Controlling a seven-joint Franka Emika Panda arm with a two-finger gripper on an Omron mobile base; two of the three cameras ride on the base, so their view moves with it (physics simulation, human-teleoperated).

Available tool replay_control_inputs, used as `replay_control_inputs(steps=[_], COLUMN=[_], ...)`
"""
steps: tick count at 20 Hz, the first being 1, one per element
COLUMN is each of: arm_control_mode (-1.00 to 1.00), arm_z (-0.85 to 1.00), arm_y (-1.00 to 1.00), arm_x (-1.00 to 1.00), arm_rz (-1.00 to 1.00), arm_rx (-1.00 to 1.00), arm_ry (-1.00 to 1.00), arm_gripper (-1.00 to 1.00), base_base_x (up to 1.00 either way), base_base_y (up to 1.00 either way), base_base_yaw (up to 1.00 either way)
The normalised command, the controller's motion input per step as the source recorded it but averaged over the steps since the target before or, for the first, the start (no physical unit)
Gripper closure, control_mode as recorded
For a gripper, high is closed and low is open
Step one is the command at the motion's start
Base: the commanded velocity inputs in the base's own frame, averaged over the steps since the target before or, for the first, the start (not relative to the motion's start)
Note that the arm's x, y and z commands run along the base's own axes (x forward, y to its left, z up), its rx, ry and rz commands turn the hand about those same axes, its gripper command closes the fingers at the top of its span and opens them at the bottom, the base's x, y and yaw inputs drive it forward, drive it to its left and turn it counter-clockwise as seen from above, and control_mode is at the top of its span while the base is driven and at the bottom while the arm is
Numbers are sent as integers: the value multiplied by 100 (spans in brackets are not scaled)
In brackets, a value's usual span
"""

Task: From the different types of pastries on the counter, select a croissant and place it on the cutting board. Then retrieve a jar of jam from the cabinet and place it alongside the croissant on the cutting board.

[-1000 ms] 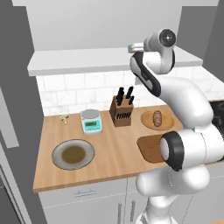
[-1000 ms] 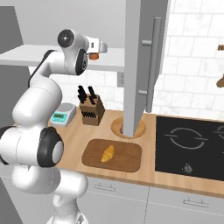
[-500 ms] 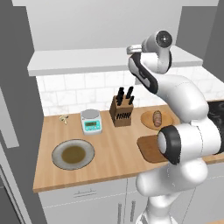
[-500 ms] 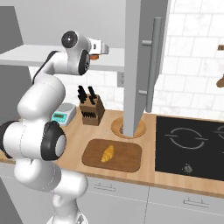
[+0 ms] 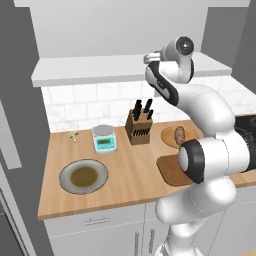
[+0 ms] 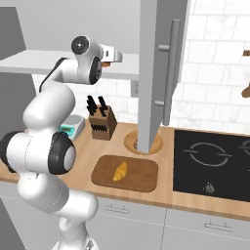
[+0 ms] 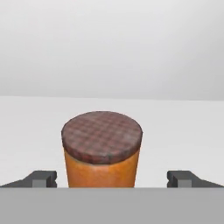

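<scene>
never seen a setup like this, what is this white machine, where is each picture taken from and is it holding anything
This is a rendered kitchen with a white robot arm on a base that drives. Two pictures come from cameras on that base, looking from behind the arm's left and right. The third comes from a camera on the hand, looking along the gripper.

On the light-tan wooden counter lie a dark-brown rectangular cutting board with a golden crescent croissant on it, a knife block, a small kitchen scale, a round grey-olive plate and a brown bun on a light-wood plate.

The arm reaches up to the white cabinet shelf. Its fingers stand open on either side of an orange-brown jam jar, holding nothing yet.
</scene>
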Motion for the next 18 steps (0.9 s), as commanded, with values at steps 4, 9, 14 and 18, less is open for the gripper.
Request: replay_control_inputs(steps=[4, 9, 14, 18], arm_control_mode=[-100, -100, -100, -100], arm_z=[-27, -21, -19, -9], arm_y=[11, 14, 9, 0], arm_x=[25, 28, 31, 12], arm_rz=[0, 0, 0, 0], arm_rx=[-1, -3, -1, 0], arm_ry=[0, 0, 0, 0], arm_gripper=[-100, -100, 100, 100], base_base_x=[0, 0, 0, 0], base_base_y=[0, 0, 0, 0], base_base_yaw=[0, 0, 0, 0])
